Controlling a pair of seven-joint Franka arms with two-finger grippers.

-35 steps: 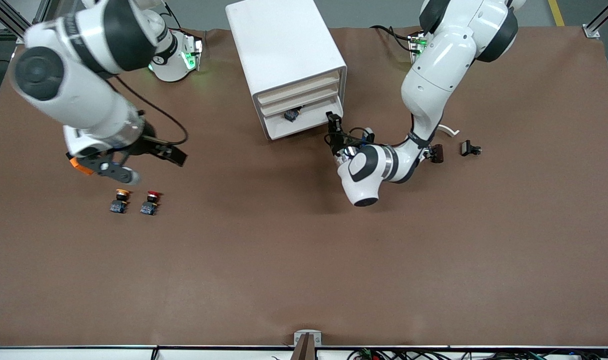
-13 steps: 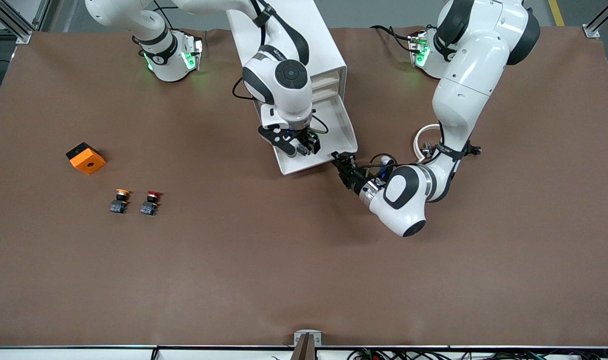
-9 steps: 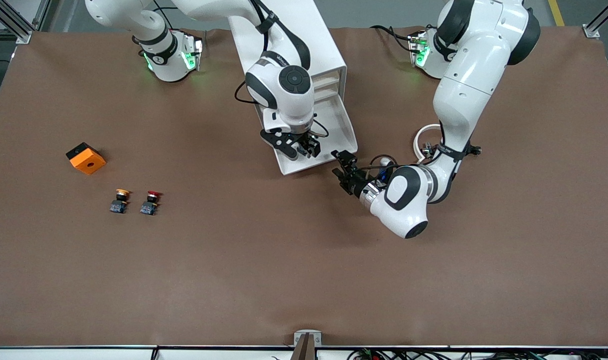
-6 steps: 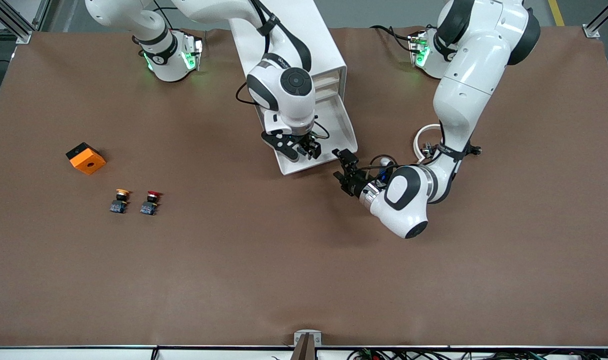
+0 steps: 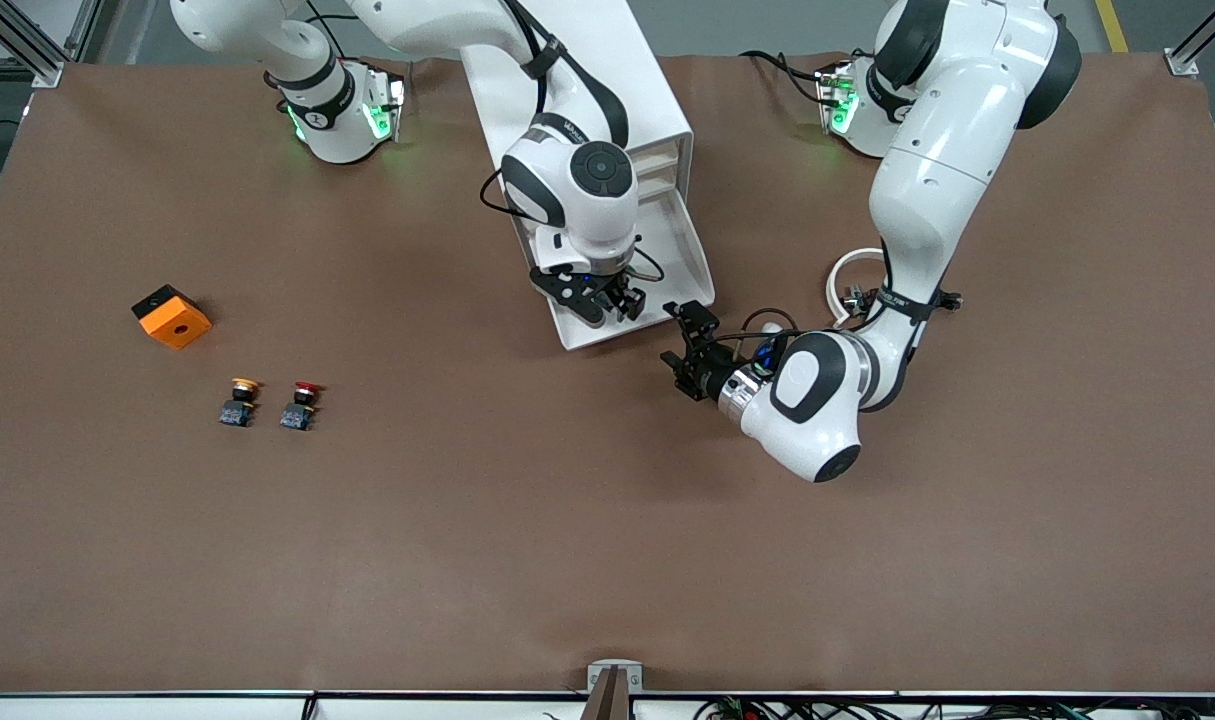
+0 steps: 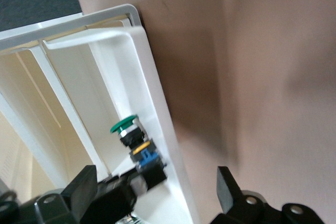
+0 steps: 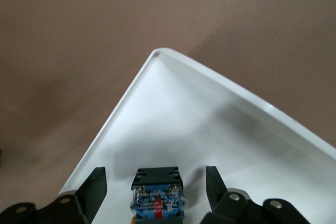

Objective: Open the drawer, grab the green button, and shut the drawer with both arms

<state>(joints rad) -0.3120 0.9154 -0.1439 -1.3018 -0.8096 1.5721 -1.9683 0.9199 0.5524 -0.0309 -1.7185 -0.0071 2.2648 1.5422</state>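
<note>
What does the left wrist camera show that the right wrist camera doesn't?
Only the left wrist view: the button shows its green cap, with the upper drawers above. Only the right wrist view: the button's blue end with a red mark, between the open right claw, untouched. Both: the button inside the open drawer and the brown table. The open left claw hovers beside the drawer's front.

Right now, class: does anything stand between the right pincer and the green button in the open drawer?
Nothing visible does. The right pincer hangs open over the drawer, its fingers either side of the button. The left pincer waits open outside the drawer's front.
</note>
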